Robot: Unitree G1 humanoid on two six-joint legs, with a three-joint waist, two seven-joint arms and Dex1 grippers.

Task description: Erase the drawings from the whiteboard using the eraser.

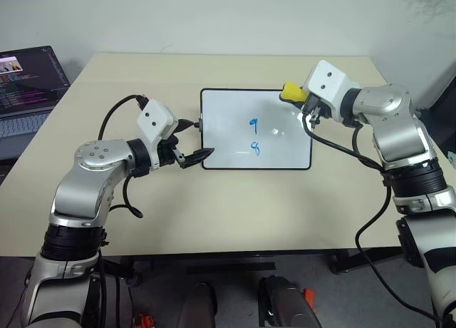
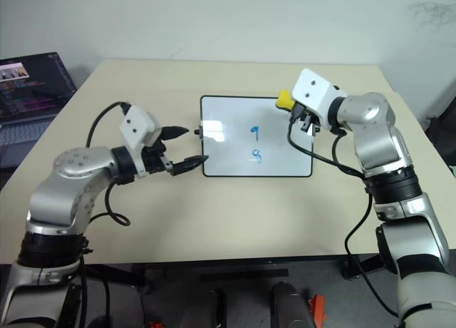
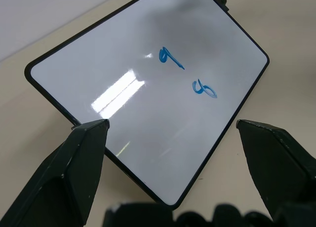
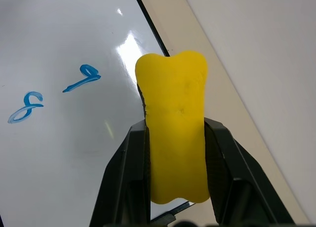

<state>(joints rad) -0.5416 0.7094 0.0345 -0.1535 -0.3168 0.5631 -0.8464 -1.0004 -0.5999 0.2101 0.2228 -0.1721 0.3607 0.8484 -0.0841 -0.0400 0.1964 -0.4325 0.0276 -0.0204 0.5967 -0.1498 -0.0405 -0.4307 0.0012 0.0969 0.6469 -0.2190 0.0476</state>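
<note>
Yellow and sponge-like, the eraser (image 4: 176, 126) sits pinched between the two black fingers of the right gripper (image 4: 175, 153), its sides squeezed inward where the pads bite, so that claw is clamped on it. In the head views this gripper hangs at the upper right of the whiteboard (image 1: 228, 139), the eraser's tip showing just over the board's top right corner, raised off the glossy surface rather than pressed to it. The whiteboard lies flat near the middle of the beige table (image 1: 235, 207), a white rectangle with a thin black frame and rounded corners. Two of the drawings (image 1: 254, 135) show on it, blue digit-like squiggles one above the other near the board's centre; the area above them is bare white. The left gripper (image 1: 191, 144) hovers at the board's left edge, centre left of the frame, its black fingers (image 3: 74, 163) standing well apart with nothing between them, one tip reaching over the lower left corner of the frame. A laptop (image 1: 28, 85) with a dark lit screen sits at the far upper left of the frame, well apart from the board.
</note>
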